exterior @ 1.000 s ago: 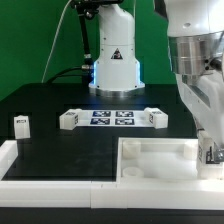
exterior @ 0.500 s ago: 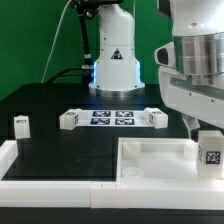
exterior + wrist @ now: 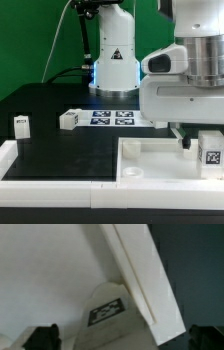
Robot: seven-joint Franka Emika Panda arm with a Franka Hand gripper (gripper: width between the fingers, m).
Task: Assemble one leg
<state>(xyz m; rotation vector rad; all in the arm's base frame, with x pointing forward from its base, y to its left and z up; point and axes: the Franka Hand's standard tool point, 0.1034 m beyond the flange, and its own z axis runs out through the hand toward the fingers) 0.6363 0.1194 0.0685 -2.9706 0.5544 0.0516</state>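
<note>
A leg (image 3: 210,150), a chunky white block with a square tag, stands at the right corner of the large white panel (image 3: 150,160) in the exterior view. My gripper (image 3: 186,143) hangs over it, low over the panel. In the wrist view the same leg (image 3: 108,317) lies between my two dark fingertips (image 3: 45,336), which stand wide apart, so my gripper (image 3: 125,338) is open around it. The panel (image 3: 50,274) fills most of that view.
Three more legs stand on the black table, one at the exterior view's far left (image 3: 20,125) and one at each end of the marker board (image 3: 68,119). The marker board (image 3: 110,117) lies behind. A white rim (image 3: 50,172) runs along the table's front.
The arm's wrist has swung toward the exterior view's left and now covers the table behind the panel. The tagged leg, partly hidden by the gripper one second ago, now stands in plain view.
</note>
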